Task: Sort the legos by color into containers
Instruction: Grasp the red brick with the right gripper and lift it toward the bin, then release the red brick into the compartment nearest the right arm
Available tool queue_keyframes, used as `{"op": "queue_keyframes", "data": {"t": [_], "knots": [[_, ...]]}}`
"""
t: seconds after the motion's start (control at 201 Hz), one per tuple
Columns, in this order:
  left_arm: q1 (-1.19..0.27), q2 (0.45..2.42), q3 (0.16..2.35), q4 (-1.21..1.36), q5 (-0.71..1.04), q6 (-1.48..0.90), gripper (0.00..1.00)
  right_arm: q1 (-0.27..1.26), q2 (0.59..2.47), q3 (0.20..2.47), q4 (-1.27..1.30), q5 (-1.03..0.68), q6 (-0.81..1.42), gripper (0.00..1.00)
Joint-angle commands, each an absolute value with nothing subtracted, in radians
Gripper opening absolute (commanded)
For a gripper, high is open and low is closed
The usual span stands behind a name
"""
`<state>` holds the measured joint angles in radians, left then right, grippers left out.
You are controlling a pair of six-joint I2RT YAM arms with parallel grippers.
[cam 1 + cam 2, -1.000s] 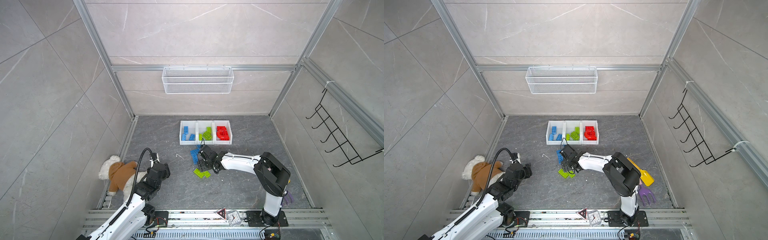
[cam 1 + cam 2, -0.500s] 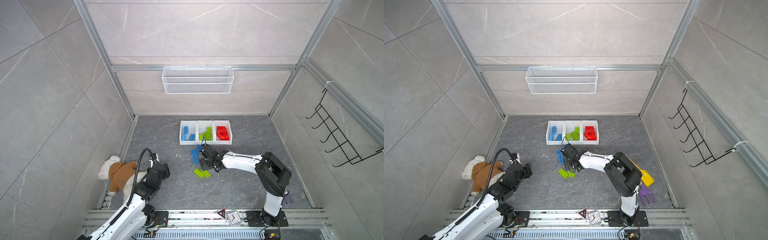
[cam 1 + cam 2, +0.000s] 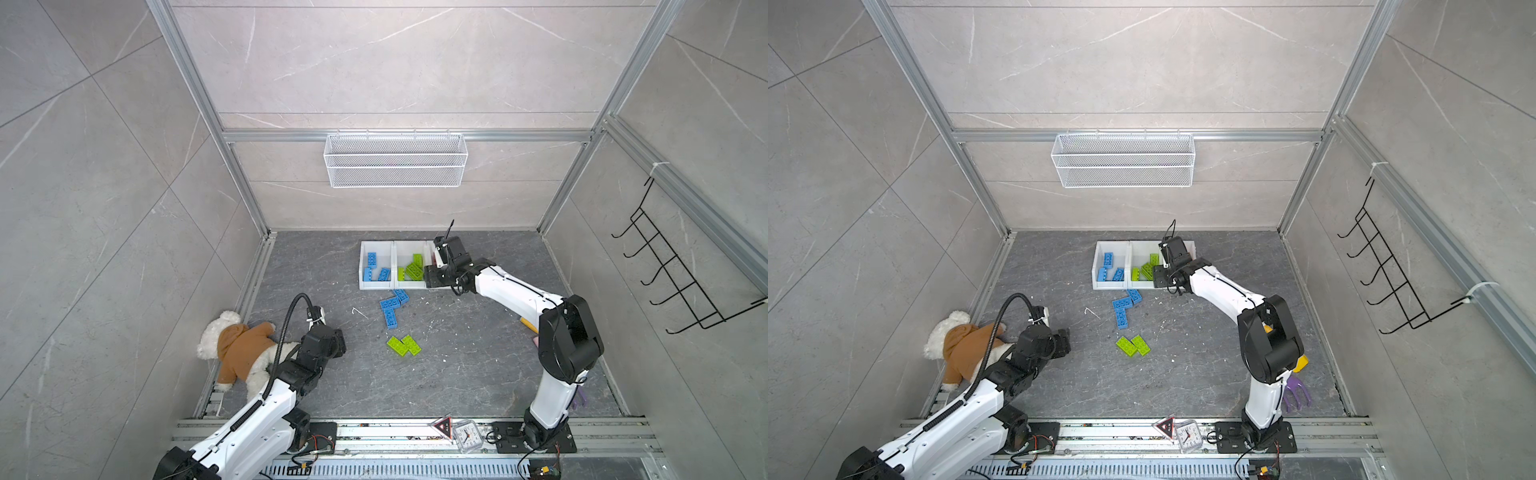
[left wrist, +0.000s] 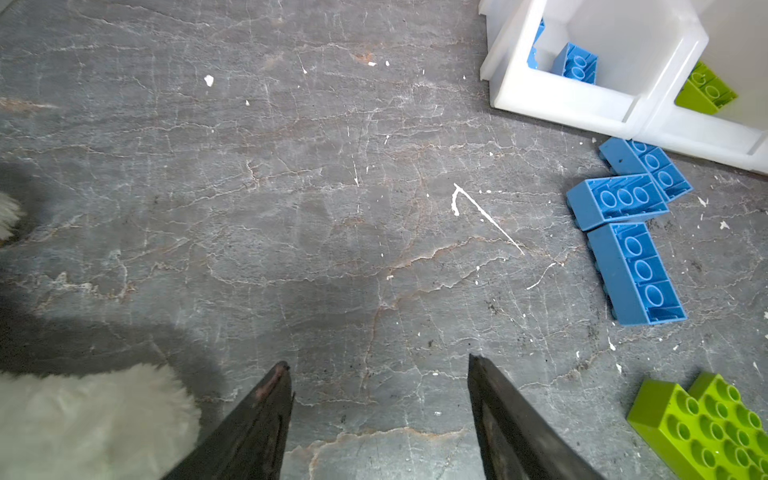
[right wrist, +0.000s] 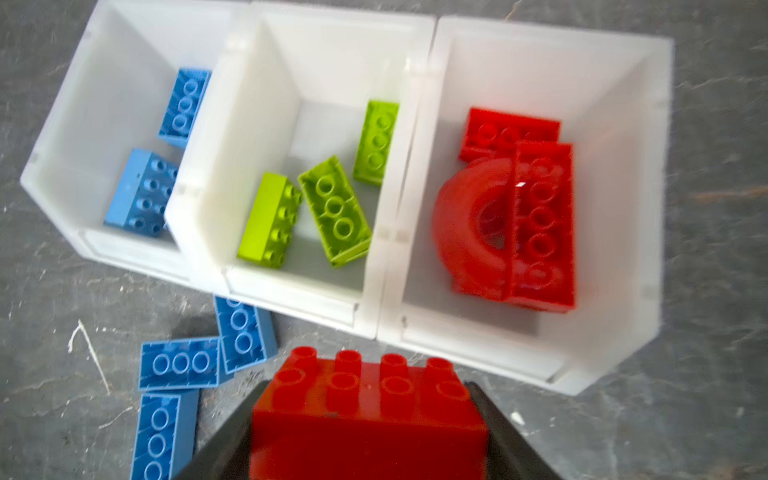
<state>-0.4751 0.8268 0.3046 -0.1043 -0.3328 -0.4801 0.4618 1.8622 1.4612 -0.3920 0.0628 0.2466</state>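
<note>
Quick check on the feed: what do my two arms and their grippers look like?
The left arm and right arm both have white link shells with black joints and black wrist ends. A black ribbed hose arches over the left arm; thin black cables run along the right. The gripper fingers are black, tapered wedges.

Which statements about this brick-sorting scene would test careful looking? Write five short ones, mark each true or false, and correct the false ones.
1. The right gripper holds a red brick. True.
2. The left gripper grips a green brick. False: its jaws stand open and empty above bare floor.
3. Three blue bricks lie loose on the floor. True.
4. The middle bin holds red bricks. False: it holds green bricks.
5. The teddy bear lies beside the right arm. False: it lies beside the left arm.
</note>
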Motion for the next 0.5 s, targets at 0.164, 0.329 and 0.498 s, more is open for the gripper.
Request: {"op": "queue_keyframes", "data": {"t": [0.164, 0.329, 0.498], "knots": [[-0.466, 0.814, 0.329, -0.06, -0.314, -0.453, 0.71, 0.358, 2.032, 1.657, -0.444, 0.021, 0.194, 0.63], [-0.466, 0.799, 0.323, -0.058, -0.315, -0.455, 0.71, 0.317, 2.092, 1.718, -0.447, 0.016, 0.202, 0.66], [-0.466, 0.805, 0.325, -0.056, -0.308, -0.452, 0.71, 0.302, 2.131, 1.774, -0.469, 0.015, 0.199, 0.8]]}}
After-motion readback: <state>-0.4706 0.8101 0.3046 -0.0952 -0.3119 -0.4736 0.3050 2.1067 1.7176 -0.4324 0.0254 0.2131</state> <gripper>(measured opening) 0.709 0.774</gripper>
